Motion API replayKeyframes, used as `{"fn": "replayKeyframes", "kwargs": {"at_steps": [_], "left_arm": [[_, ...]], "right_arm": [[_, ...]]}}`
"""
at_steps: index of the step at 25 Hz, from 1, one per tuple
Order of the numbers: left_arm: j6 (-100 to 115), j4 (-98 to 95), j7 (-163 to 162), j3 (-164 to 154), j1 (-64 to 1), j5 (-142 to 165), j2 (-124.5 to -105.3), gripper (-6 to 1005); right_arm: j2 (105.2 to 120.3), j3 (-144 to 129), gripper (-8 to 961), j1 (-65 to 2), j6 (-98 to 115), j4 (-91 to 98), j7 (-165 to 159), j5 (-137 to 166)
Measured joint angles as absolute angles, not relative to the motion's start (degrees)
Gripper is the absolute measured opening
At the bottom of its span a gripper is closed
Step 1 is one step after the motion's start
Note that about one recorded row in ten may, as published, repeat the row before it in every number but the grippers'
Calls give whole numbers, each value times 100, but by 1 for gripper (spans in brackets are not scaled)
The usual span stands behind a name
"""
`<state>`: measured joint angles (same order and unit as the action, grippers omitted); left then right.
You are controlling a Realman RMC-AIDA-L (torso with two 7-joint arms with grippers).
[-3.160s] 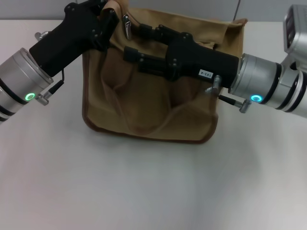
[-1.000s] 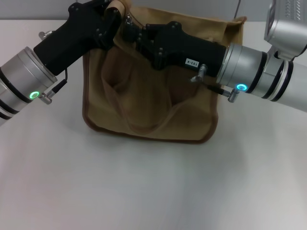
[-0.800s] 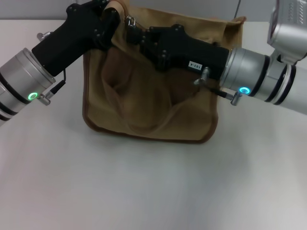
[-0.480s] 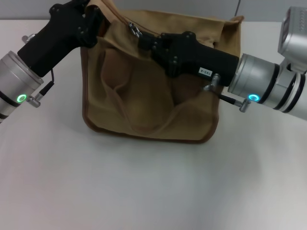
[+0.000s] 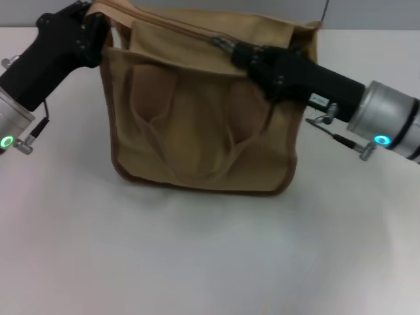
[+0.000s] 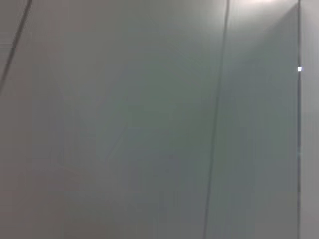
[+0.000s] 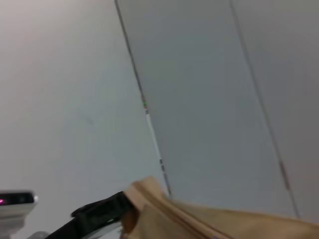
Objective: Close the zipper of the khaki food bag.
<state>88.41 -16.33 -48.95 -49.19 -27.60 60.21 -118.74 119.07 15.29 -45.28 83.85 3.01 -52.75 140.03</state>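
Note:
The khaki food bag (image 5: pixel 197 131) stands on the white table, its front pocket and a looped handle (image 5: pixel 197 178) facing me. The zipper (image 5: pixel 170 25) runs along its top panel. My left gripper (image 5: pixel 97 18) is shut on the bag's top left corner and holds it taut. My right gripper (image 5: pixel 231 48) is shut on the small silver slider and pull tab (image 5: pixel 221 43), right of the panel's middle. The right wrist view shows the bag's top edge (image 7: pixel 209 219) and my left gripper (image 7: pixel 94 216) beyond it. The left wrist view shows only a grey wall.
The white table (image 5: pixel 197 262) stretches bare in front of the bag. A grey wall (image 7: pixel 199 99) stands behind the table. My right arm's silver wrist (image 5: pixel 390 125) hangs over the table to the right of the bag.
My right gripper has drawn the slider to the right along the bag's top. My left gripper has pulled the bag's corner to the left, stretching the top panel.

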Motion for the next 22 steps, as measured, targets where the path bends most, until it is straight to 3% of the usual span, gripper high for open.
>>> {"fn": "replayKeyframes", "kwargs": {"at_steps": [22], "left_arm": [[8621,-1715,-4879,-4890,-2644,5997,-11876,90]], "right_arm": [[11847,1546,0,-3454,9057,732,-5432,13421]]}}
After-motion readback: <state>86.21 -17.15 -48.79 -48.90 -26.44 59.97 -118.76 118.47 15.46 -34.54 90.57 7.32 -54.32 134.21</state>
